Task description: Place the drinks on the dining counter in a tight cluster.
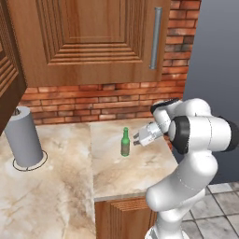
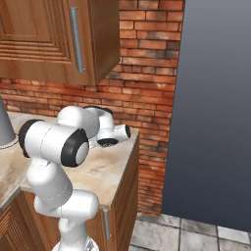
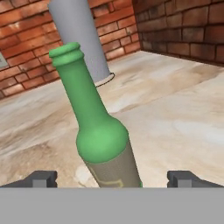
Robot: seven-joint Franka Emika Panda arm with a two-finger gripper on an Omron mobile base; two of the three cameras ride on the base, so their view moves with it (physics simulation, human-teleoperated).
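Right, you're looking at a marble-topped bench [image 1: 126, 172] set against a red brick wall [image 1: 107, 100], with a big wooden cabinet door [image 1: 93, 37] hanging above it and a grey vertical handle [image 1: 155, 37] near that door's right side. To the right of the brick, a flat dark grey wall panel [image 2: 211, 108] runs down to a tiled floor [image 2: 196, 235].

Your white arm [image 1: 196, 154] rises past the bench's front right corner and bends in over the right edge. On the left stretch of the bench, toward the back, a grey cylinder [image 1: 23, 137] stands upright on a round base, well apart from everything else.

Now the one you care about: the green bottle [image 1: 125, 142] stands upright on the right section of the bench, roughly midway between back edge and front edge. It's slim, bright green at the neck, with a darker olive label round the lower body.

Your gripper [image 1: 136, 139] sits level with it, just beside its right flank in the left base view. From the hand view, the jaws are spread wide, one fingertip [image 3: 41, 179] on either side, and the bottle's body stands between them, nearer the camera's centre than either tip. No contact shows; nothing is held.
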